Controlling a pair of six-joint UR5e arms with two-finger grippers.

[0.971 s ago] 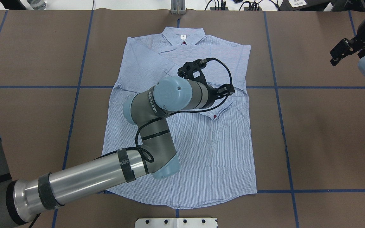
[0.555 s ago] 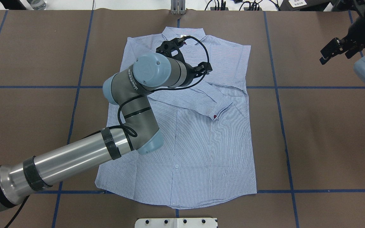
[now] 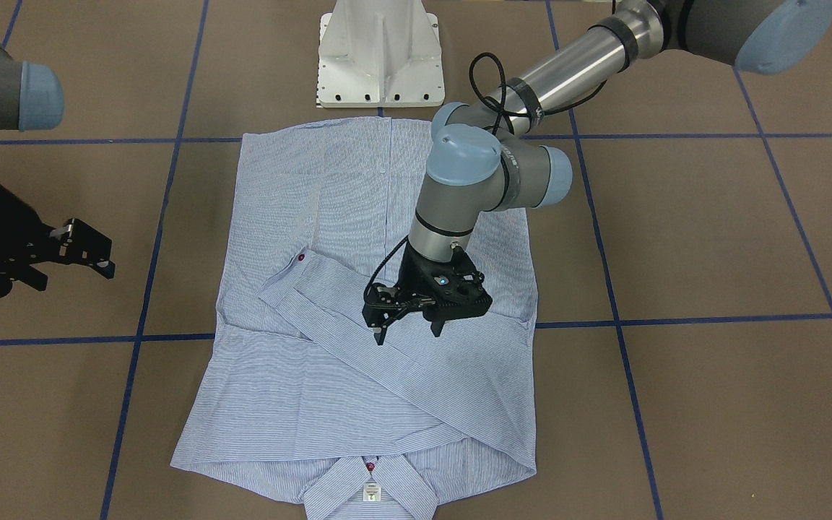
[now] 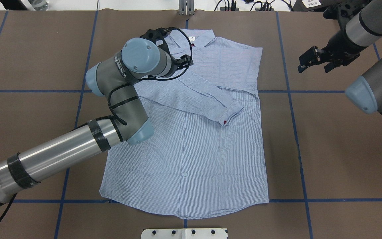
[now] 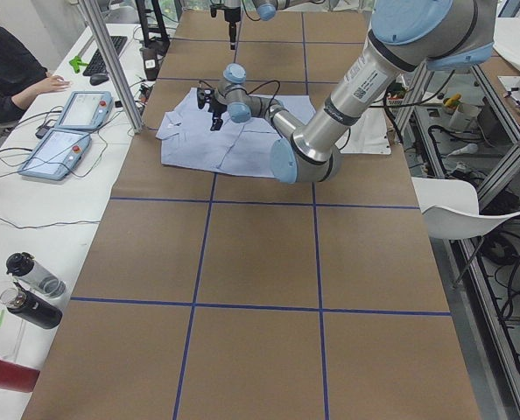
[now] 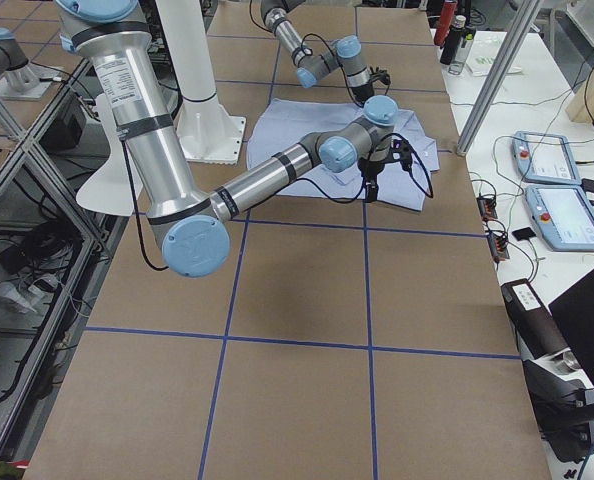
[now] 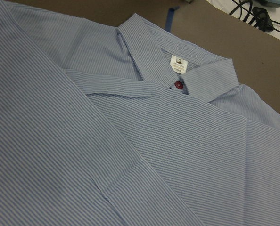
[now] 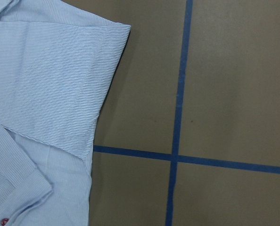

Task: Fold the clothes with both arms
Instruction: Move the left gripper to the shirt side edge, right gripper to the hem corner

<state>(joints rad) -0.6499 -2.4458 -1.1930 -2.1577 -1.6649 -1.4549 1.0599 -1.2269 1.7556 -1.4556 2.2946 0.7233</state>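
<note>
The striped shirt (image 3: pixel 279 404) (image 4: pixel 211 159) (image 5: pixel 199 144) (image 6: pixel 302 125) lies flat, front up, collar at the far edge. One sleeve lies folded slantwise across the chest, its cuff (image 4: pixel 230 113) near the middle. My left gripper (image 3: pixel 409 331) hovers open and empty over that sleeve, near the shoulder on my left. The left wrist view shows the collar and neck label (image 7: pixel 177 62) close below. My right gripper (image 3: pixel 73 271) (image 4: pixel 310 64) stands open and empty over bare table beside the shirt's other shoulder. That shoulder's folded corner (image 8: pixel 50 80) fills part of the right wrist view.
The white pedestal base (image 3: pixel 380 58) stands at the near edge behind the hem. Blue tape lines (image 4: pixel 290 99) grid the brown table. A person (image 5: pixel 6 61) sits at a side desk with teach pendants (image 5: pixel 72 109). Bottles (image 5: pixel 32 289) stand beside the table.
The left arm drew back from the cuff toward the collar and the shoulder on my left, leaving the sleeve lying across the chest. The right gripper moved in toward the shirt.
</note>
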